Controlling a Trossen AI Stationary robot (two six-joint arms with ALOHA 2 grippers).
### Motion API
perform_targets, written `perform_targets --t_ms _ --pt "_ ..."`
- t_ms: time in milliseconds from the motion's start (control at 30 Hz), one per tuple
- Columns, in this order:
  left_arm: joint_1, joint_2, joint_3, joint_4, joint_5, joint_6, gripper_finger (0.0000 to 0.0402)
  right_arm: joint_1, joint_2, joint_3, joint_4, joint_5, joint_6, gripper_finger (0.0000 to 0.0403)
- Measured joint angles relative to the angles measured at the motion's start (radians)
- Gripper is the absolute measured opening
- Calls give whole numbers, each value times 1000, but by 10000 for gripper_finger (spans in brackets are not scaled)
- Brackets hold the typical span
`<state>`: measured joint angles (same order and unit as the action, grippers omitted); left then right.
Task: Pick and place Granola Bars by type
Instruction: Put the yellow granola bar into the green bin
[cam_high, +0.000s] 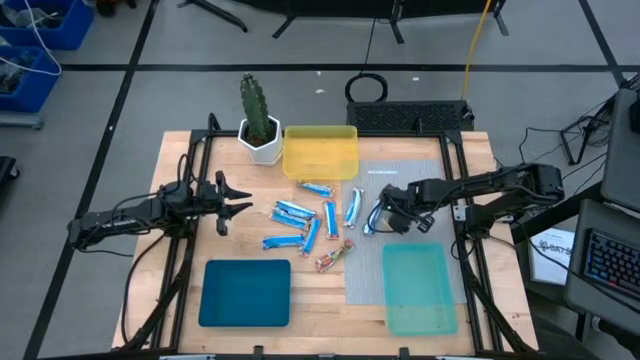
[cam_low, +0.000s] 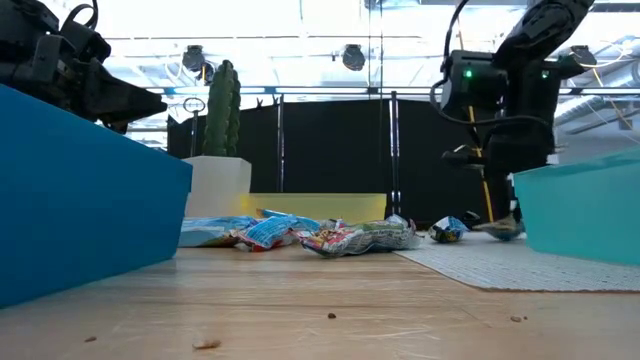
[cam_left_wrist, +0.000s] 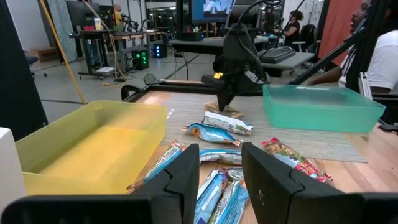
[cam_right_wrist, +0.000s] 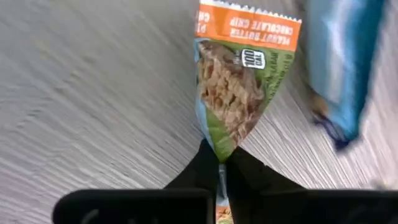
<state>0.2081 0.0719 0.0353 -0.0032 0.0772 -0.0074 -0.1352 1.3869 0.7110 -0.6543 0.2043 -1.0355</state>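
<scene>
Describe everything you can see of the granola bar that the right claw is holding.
The granola bar has a shiny wrapper with an orange band reading peanut butter chocolate chip, a green field and a picture of oat clusters. The right claw is shut around its middle, pinching the wrapper. It is held just above the grey mat, beside a blue bar.

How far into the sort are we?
Nothing is sorted yet: the yellow tray, dark teal tray and light teal tray look empty. In hand: the right tool is shut on a peanut butter bar just above the grey mat. Left: the blue bars and reddish bar.
</scene>
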Motion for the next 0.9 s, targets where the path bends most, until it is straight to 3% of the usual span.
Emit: perform_targets --t_ms 200,400,567,733,900 --pt "0 0 0 0 0 0 124 2 -83 89 -102 83 133 3" --pt "0 0 0 0 0 0 124 30 -128 333 -410 142 477 2" --pt "0 0 0 0 0 0 124 58 -114 608 -681 135 825 1" --pt "0 0 0 0 0 0 124 86 -70 885 -904 127 1075 1" --pt "0 0 0 0 0 0 124 122 -40 1083 -913 -2 1198 0"
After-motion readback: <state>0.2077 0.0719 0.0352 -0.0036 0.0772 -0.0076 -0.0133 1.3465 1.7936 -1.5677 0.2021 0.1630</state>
